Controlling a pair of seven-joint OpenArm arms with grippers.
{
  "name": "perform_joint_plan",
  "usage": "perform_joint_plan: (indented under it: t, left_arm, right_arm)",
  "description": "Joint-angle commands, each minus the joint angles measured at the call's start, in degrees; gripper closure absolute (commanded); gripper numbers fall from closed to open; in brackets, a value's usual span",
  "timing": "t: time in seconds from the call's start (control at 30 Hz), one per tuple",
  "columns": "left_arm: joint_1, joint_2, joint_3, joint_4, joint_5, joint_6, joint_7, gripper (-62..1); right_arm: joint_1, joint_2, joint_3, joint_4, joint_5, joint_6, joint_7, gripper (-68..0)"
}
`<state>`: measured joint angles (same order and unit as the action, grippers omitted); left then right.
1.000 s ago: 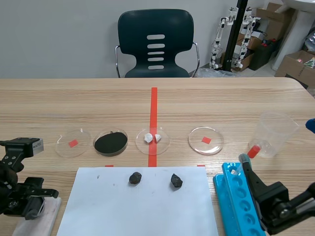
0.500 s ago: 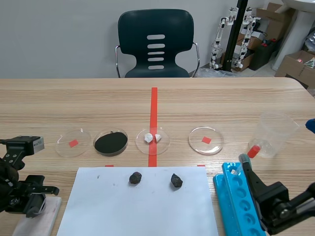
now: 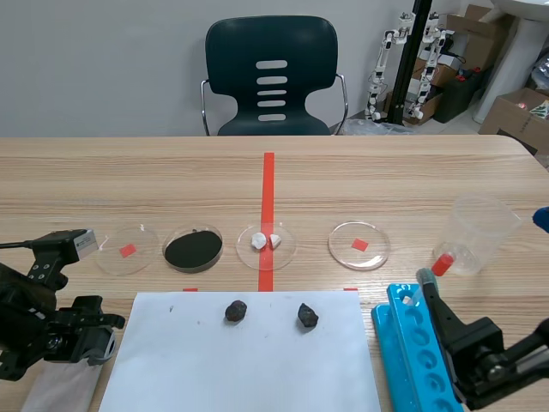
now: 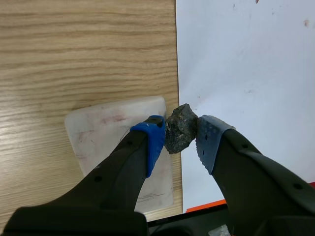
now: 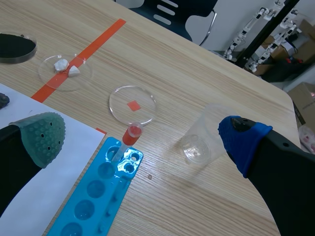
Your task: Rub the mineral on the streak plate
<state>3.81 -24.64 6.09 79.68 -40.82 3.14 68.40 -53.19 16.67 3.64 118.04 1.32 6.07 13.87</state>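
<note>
In the left wrist view my left gripper (image 4: 180, 132) is shut on a dark grey mineral chunk (image 4: 180, 129), held above the edge of the white streak plate (image 4: 110, 137), which carries faint reddish marks. In the scene view that gripper (image 3: 93, 339) hangs low at the front left beside the white paper sheet (image 3: 249, 378), with the streak plate (image 3: 62, 384) partly under the arm. Two more dark minerals (image 3: 236, 311) (image 3: 307, 316) lie on the paper. My right gripper (image 5: 142, 142) stands open over the blue rack (image 5: 96, 196).
Along the table's middle stand a row of petri dishes: one with a red mark (image 3: 127, 250), one with black powder (image 3: 193, 248), one with white pieces (image 3: 266, 243), another with a red mark (image 3: 358, 245). A clear plastic cup (image 3: 476, 232) stands at the right. A dark chair (image 3: 272, 77) stands behind the table.
My left arm has shifted right toward the paper's edge, carrying its gripper off the streak plate's middle. The right arm has not moved.
</note>
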Motion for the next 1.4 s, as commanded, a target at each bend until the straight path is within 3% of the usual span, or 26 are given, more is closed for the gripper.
perform_joint_plan:
  t: [0.0,0.07,0.43,0.83,0.97,1.37]
  left_arm:
    - [-0.2,-0.1,0.1,0.0,-0.3,0.1,0.0,-11.3]
    - [-0.2,-0.1,0.1,0.0,0.8,0.1,-0.1,-11.3]
    - [-0.2,-0.2,0.1,1.7,15.3,4.3,3.7,-11.3]
    - [0.0,-0.2,0.0,5.3,21.6,6.9,8.1,-11.3]
    - [0.2,-0.1,0.1,5.3,18.9,6.8,7.9,-11.3]
    - [0.1,-0.1,0.1,5.2,3.9,6.6,5.1,-11.3]
  right_arm:
    - [0.2,0.0,0.2,1.0,0.4,-0.2,0.9,-67.9]
    - [0.2,0.0,0.2,1.0,0.4,-0.2,0.9,-67.9]
    - [0.2,0.0,0.2,1.0,0.4,-0.2,0.9,-67.9]
    - [0.2,0.0,0.2,1.0,0.4,-0.2,0.8,-67.9]
    - [0.2,0.0,0.2,1.0,0.4,-0.2,0.8,-67.9]
    - [0.2,0.0,0.2,1.0,0.4,-0.2,0.8,-67.9]
